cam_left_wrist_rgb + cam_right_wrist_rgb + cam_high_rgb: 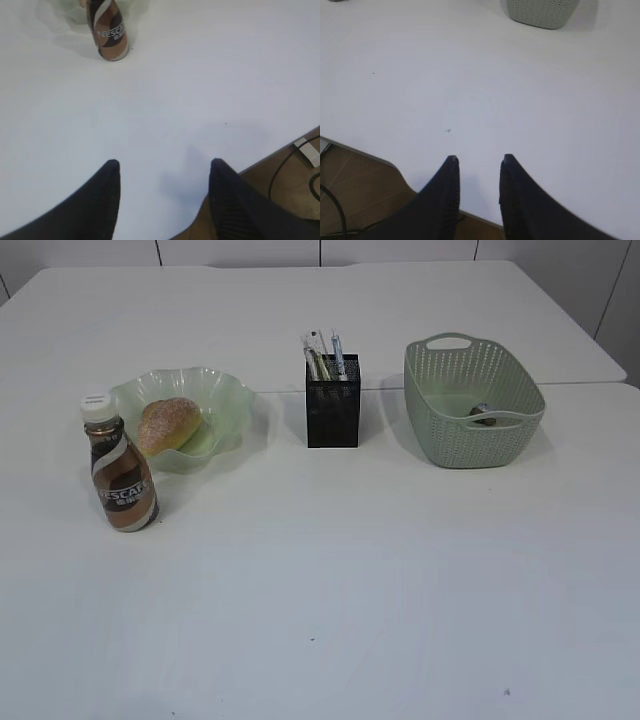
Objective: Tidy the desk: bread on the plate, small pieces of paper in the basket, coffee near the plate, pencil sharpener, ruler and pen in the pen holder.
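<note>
The bread (168, 424) lies in the pale green plate (230, 395) on the white desk (330, 570). The coffee (120, 472) stands upright just in front of the plate; its lower half also shows in the left wrist view as the coffee (111, 35). The black pen holder (332, 405) holds a clear ruler (315, 352) and pens. The basket (470, 405) has small bits inside; its base shows as the basket (540, 12). The pencil sharpener is not discernible. My left gripper (165, 167) and right gripper (477, 161) hang open and empty over the desk's near edge.
A seam crosses the desk behind the plate and basket. In both wrist views the brown floor, with cables (295, 175), shows beyond the desk's near edge. Neither arm appears in the exterior view.
</note>
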Action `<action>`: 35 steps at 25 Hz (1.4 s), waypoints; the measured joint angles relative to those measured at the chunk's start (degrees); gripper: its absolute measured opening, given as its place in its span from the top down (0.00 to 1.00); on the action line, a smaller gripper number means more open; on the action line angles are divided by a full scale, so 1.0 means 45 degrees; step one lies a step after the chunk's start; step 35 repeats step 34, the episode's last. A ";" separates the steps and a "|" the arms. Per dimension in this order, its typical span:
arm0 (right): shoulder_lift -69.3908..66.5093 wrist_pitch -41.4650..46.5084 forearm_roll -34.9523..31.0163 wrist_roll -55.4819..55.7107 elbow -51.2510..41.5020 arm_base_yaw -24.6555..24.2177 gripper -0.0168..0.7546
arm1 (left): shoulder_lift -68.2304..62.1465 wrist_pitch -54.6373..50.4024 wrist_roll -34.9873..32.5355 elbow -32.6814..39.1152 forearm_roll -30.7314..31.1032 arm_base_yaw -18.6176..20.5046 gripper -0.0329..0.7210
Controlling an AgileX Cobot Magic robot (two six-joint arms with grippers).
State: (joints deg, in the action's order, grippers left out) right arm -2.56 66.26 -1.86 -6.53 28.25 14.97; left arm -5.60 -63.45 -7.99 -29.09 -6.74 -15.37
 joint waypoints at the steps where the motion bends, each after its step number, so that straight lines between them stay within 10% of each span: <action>1: 0.0000 0.0000 0.0000 0.0000 0.0000 -0.0212 0.67 | 0.0000 0.0000 0.0000 0.0000 0.0000 0.0270 0.42; 13: 0.0774 -0.0048 0.0000 0.0000 0.0000 -0.3084 0.67 | 0.1191 -0.0029 0.0000 0.0000 0.0027 0.3854 0.42; 35: 0.0784 -0.0075 0.0000 0.0000 0.0000 -0.3308 0.67 | 0.1191 -0.0029 0.0000 0.0004 0.0028 0.4057 0.43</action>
